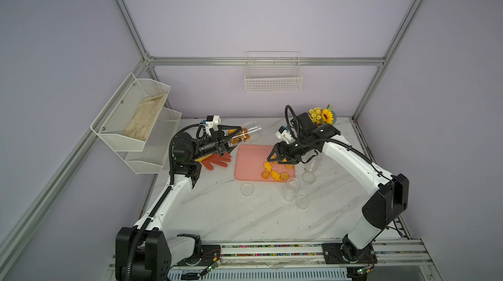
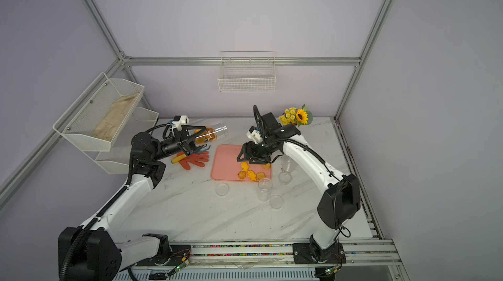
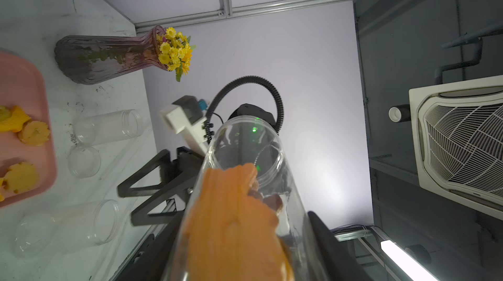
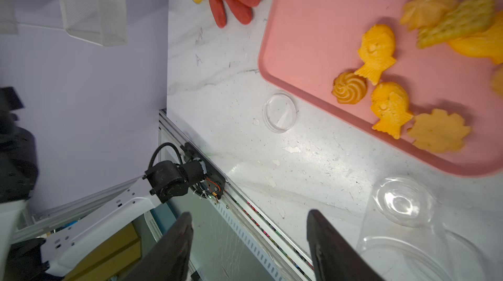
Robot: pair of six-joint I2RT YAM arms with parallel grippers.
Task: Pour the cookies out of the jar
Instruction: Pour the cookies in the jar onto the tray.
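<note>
My left gripper (image 1: 231, 137) is shut on a clear jar (image 1: 249, 131), held roughly level above the table behind the pink tray's (image 1: 246, 164) left corner, with its open mouth toward the right. Orange cookies (image 1: 241, 135) sit inside it, back from the mouth. In the left wrist view the jar (image 3: 245, 146) runs out between the fingers (image 3: 324, 236), and the cookies (image 3: 231, 225) fill its near part. More cookies (image 1: 272, 174) lie loose on the tray's right half. My right gripper (image 1: 275, 156) hovers high above them, open and empty; its gap shows in the right wrist view (image 4: 249, 225).
Two empty clear jars (image 1: 291, 188) (image 1: 313, 164) and three clear lids (image 1: 247, 189) (image 1: 302, 202) (image 1: 308, 177) stand in front and right of the tray. An orange glove (image 1: 217, 161) lies left of it. A flower vase (image 1: 322, 116) stands at the back; wire shelves (image 1: 136, 119) line the left wall.
</note>
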